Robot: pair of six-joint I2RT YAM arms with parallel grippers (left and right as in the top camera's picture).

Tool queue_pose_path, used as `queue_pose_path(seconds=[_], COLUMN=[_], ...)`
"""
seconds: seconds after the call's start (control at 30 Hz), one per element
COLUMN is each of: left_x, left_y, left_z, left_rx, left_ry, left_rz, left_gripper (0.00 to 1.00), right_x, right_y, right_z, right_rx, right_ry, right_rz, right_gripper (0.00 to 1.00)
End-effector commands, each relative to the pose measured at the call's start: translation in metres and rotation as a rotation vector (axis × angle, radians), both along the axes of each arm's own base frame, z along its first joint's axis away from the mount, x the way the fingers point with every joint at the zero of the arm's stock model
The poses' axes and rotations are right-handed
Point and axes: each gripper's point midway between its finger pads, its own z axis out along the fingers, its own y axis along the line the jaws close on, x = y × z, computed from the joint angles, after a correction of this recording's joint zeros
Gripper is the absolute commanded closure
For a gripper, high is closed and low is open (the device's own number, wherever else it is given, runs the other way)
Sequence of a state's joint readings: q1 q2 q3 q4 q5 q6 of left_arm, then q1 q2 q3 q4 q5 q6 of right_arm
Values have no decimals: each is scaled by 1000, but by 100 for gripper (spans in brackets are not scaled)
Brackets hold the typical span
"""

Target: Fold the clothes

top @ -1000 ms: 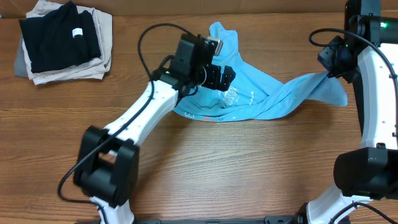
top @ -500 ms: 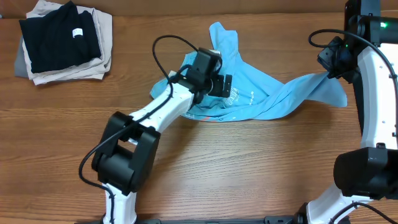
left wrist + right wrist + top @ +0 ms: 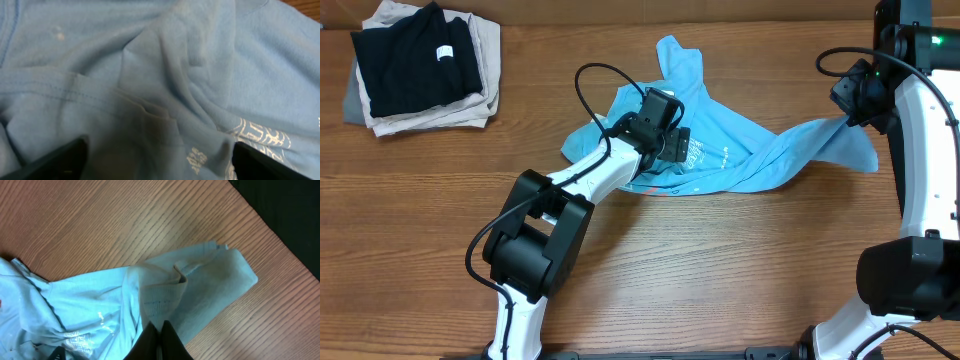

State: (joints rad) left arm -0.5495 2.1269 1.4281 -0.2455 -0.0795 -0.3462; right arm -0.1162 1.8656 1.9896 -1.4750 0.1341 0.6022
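A light blue T-shirt with small white print lies crumpled across the middle of the table. My left gripper is open and pressed down onto its centre; in the left wrist view its dark fingertips stand wide apart over wrinkled cloth. My right gripper is shut on the shirt's right end and holds that part stretched out and slightly raised. In the right wrist view the closed fingers pinch a fold of the blue cloth.
A pile of folded clothes, black on beige, sits at the far left corner. Bare wooden table lies in front of the shirt. The table's far right edge is close to the right gripper.
My left gripper has lowered onto the middle of the shirt. The right arm and the held shirt end have not moved.
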Motion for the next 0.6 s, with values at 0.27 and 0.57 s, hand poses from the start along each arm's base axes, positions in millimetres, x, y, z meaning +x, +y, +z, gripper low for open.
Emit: queue_pose_path(seconds=[0.27,0.57], left_x=[7,8], left_y=[2,1], left_z=[-14,-13], left_rx=[15,10], left_ry=[-3,-11], left_rz=[27,28], left_gripper=[26,41], right_x=[-2,-5], right_y=[2,3], right_z=[6,5], right_rx=[-4,0], right_ry=[-11,1], right_rz=[8,9], right_gripper=[96,96])
